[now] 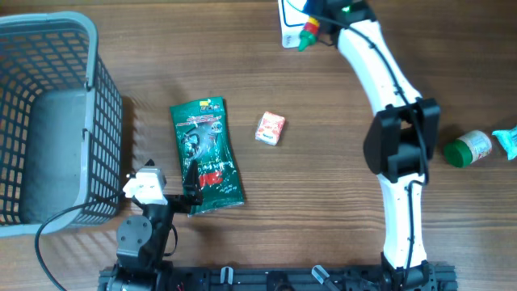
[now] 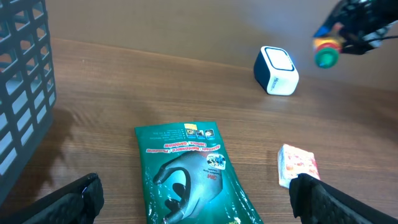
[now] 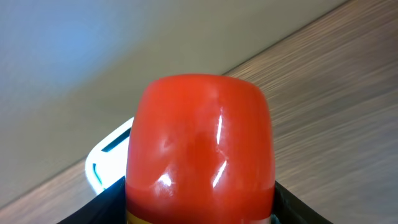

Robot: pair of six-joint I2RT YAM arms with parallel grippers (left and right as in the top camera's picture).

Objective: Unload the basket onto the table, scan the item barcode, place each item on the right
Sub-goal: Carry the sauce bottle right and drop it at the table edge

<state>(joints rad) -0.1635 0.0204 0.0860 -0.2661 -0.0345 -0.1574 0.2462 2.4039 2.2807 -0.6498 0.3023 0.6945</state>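
On the brown wood-grain table (image 1: 323,186), a grey basket (image 1: 48,121) stands far left. The left gripper (image 2: 199,198) gapes wide and empty over a green packet (image 1: 206,153). Past a small pink box (image 1: 271,128), the right gripper (image 1: 319,23) is half closed, clasping a green-capped bottle (image 3: 199,143) beside the white scanner (image 2: 277,70).

White arm links (image 1: 378,61) — black joints (image 1: 401,139)

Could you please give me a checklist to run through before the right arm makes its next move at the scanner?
1. Right gripper grips the bottle: ok.
2. Bottle is close to the white scanner: ok.
3. Barcode faces the scanner: cannot tell, no barcode shows.
4. Left gripper open, far from the scanner, over the green packet: ok.
5. Nothing between bottle and scanner: ok.
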